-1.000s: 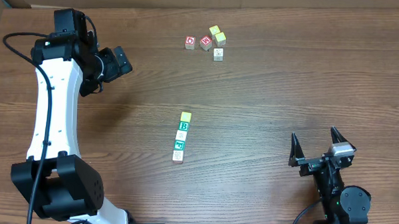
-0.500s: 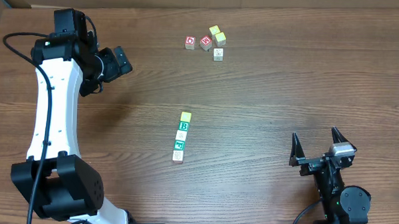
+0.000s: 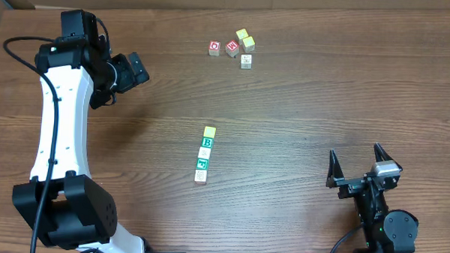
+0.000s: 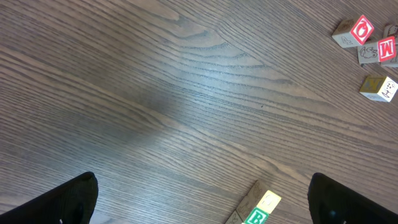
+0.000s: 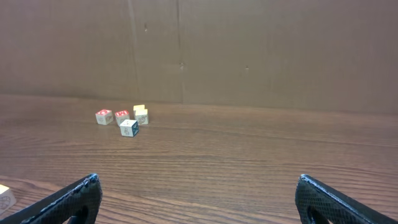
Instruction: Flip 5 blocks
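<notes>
Five blocks [image 3: 204, 153] lie in an end-to-end row mid-table, yellow face at the far end, green B next; bare wood all round, esp. wide to both sides. Up at far left the left gripper [image 3: 135, 68] hovers over the table [image 3: 324, 92], jaws spread wide, nothing btwn them. By the front edge at near right the right gripper [image 3: 354, 155] is likewise released and empty, well apart from the row. Near the back edge sit two red-printed cubes [image 3: 215, 48] w/ three pale/yellow cubes [image 3: 248, 44] beside. Surface is dark wood grain; a brown cardboard wall [image 5: 249, 50] stands behind.
</notes>
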`<state>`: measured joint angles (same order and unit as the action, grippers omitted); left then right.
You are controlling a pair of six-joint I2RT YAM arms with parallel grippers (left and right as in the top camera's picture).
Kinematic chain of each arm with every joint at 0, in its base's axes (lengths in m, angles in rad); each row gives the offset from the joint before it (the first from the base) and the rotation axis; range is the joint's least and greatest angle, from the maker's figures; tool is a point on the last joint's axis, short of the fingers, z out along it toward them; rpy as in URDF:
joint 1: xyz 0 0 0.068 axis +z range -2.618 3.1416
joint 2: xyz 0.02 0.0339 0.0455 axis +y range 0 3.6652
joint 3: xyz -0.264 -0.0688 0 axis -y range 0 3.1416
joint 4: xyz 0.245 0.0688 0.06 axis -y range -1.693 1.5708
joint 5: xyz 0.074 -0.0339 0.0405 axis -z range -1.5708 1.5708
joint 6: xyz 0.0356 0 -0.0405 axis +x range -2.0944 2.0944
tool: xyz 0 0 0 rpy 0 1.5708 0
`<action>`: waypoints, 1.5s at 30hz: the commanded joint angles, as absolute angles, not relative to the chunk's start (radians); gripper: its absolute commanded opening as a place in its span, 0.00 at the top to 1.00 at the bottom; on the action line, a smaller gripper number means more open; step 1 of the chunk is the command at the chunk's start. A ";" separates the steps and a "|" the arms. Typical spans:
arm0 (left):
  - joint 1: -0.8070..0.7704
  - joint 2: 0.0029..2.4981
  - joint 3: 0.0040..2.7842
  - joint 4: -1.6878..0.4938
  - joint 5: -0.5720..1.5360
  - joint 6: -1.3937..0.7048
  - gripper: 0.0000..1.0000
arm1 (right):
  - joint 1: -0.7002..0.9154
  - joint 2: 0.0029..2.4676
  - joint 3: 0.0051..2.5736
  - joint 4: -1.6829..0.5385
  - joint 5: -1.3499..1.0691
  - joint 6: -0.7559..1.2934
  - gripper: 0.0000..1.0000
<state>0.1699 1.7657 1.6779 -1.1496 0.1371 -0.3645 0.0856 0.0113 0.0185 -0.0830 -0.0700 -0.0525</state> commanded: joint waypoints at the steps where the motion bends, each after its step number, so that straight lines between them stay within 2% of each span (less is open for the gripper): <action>1: 0.169 1.774 1.689 -1.151 0.129 -0.371 0.00 | 0.082 0.003 0.008 -0.081 -0.057 -0.053 0.00; 8: 0.167 1.723 1.689 -1.151 0.126 -0.371 0.00 | 0.082 0.003 0.008 -0.081 -0.057 -0.053 0.00; 22: 0.167 1.129 1.689 -1.152 0.070 -0.355 0.00 | 0.082 0.003 0.008 -0.081 -0.057 -0.053 0.00; 28: 0.167 0.982 1.689 -1.164 0.068 -0.353 0.00 | 0.082 0.003 0.008 -0.081 -0.057 -0.053 0.00; 32: 0.167 0.949 1.666 -1.289 0.067 -0.344 0.01 | 0.082 0.003 0.008 -0.081 -0.057 -0.053 0.00; 37: 0.167 0.866 1.482 -1.393 0.068 -0.337 0.00 | 0.082 0.003 0.008 -0.081 -0.057 -0.053 0.00; 45: 0.167 0.665 1.022 -1.202 0.072 -0.399 0.00 | 0.082 0.003 0.008 -0.081 -0.057 -0.053 0.00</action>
